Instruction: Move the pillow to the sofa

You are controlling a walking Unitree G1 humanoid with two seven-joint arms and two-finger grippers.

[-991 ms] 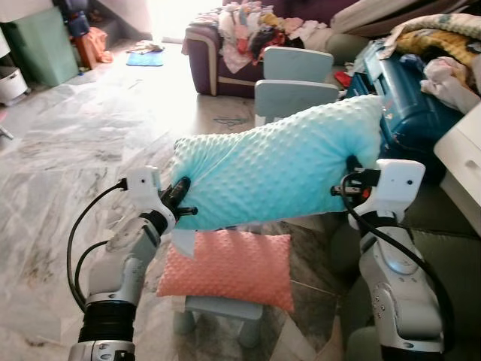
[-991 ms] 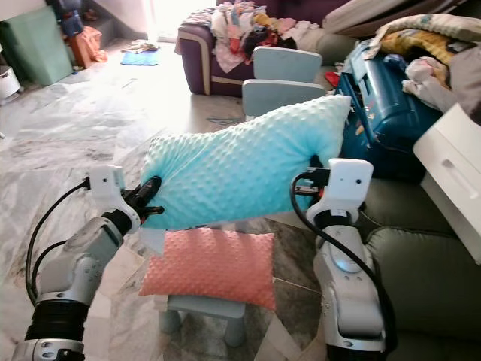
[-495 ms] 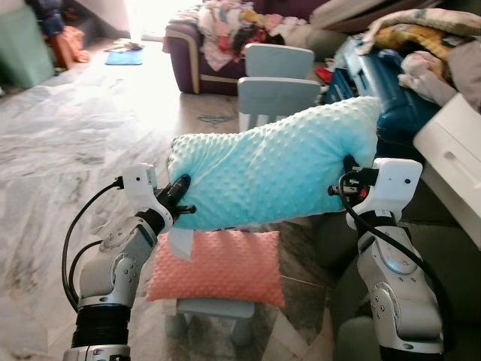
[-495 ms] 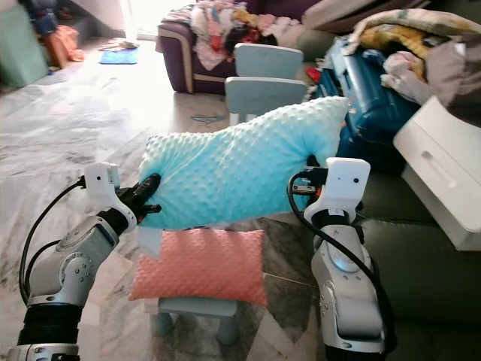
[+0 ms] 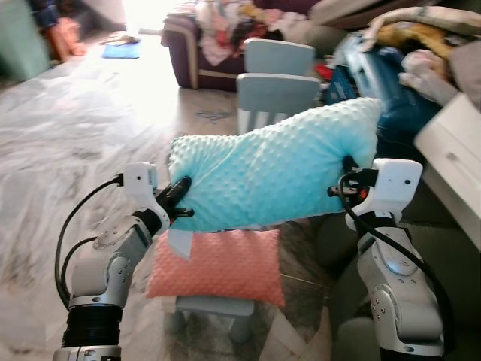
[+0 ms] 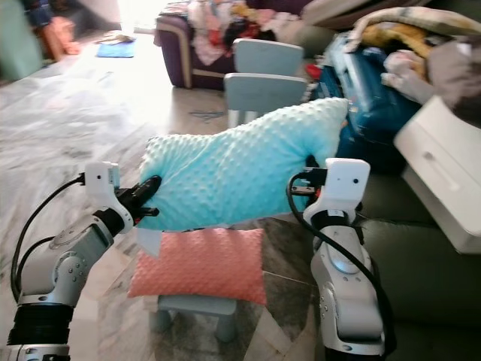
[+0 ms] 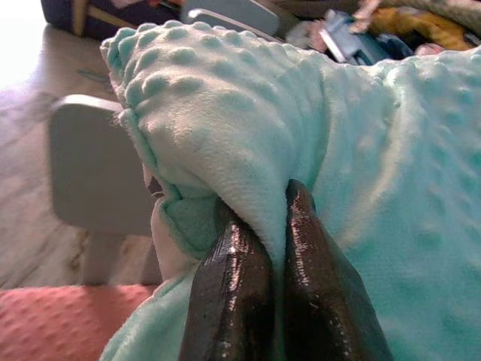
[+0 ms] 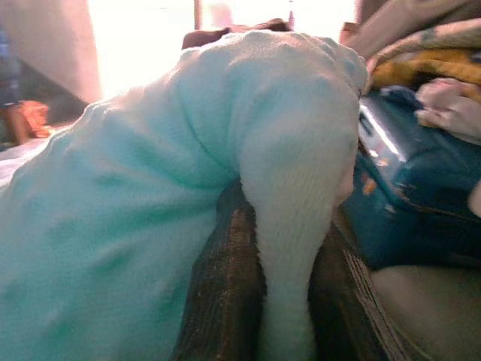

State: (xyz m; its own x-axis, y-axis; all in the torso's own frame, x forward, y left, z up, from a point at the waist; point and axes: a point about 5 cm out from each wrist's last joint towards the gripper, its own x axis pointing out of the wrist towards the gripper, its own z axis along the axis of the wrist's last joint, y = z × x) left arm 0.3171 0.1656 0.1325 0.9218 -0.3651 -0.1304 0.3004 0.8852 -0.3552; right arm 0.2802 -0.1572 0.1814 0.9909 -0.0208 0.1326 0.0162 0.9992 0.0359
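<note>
The aqua pillow [image 5: 274, 174] is lifted clear. The left gripper [image 5: 179, 197] and right gripper [image 5: 349, 171] have their jaws clamped on its ends. Carrying it to the sofa [image 5: 451, 248] remains.

Open marble floor [image 5: 68, 150] leftward; blue chair [image 5: 282, 79], suitcase [image 5: 376, 83] crowding ahead-right.

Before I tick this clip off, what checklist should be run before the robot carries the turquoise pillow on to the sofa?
1. Left gripper pinching one end of the turquoise pillow: ok.
2. Right gripper clamped on a fold at the other end: ok.
3. Pillow lifted off the pink pillow on the small stool: ok.
4. Pillow level: not ok, right end higher.
5. Free spot on the purple sofa: cannot tell, clothes are piled there.
6. Small chair in the way: cannot tell.
</note>
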